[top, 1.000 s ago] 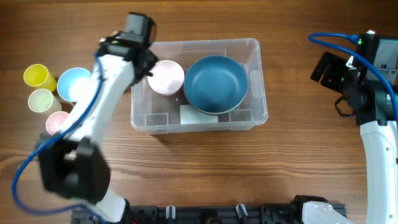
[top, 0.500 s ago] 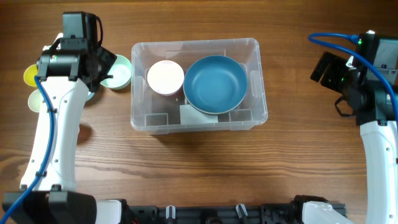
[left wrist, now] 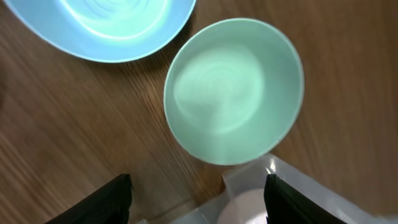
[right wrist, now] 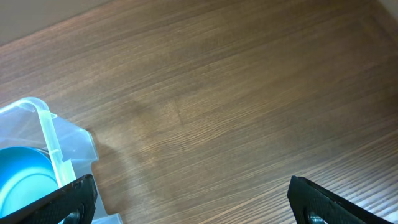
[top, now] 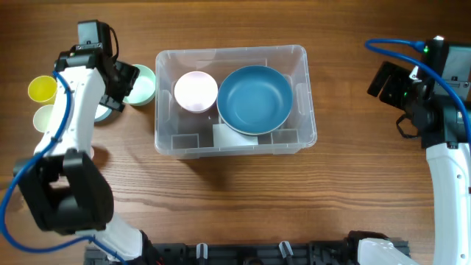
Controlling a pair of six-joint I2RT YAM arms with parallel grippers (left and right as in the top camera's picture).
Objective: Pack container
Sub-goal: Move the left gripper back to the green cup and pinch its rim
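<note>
The clear container [top: 308, 110] stands mid-table with a white label [top: 225, 135] on its bottom. Inside it are a pink bowl [top: 195, 91] and a large blue bowl [top: 255, 99]. My left gripper [top: 124, 79] is open and empty, just left of the container, above a mint green bowl [top: 143, 85]. In the left wrist view the mint bowl [left wrist: 233, 99] lies ahead of the open fingers [left wrist: 198, 205], with the container's corner [left wrist: 277, 180] at the bottom. My right gripper [top: 388, 82] is open and empty at the far right, over bare wood [right wrist: 199, 202].
A light blue bowl [left wrist: 106, 25] lies beside the mint bowl, mostly under my left arm in the overhead view. A yellow cup [top: 42, 89] and a pale green cup [top: 45, 118] stand at the far left. The container's corner [right wrist: 59, 146] shows in the right wrist view.
My left arm swung from the container's left end out to the left and now hangs over the mint bowl. The pink bowl stays in the container. The right arm has not moved.
</note>
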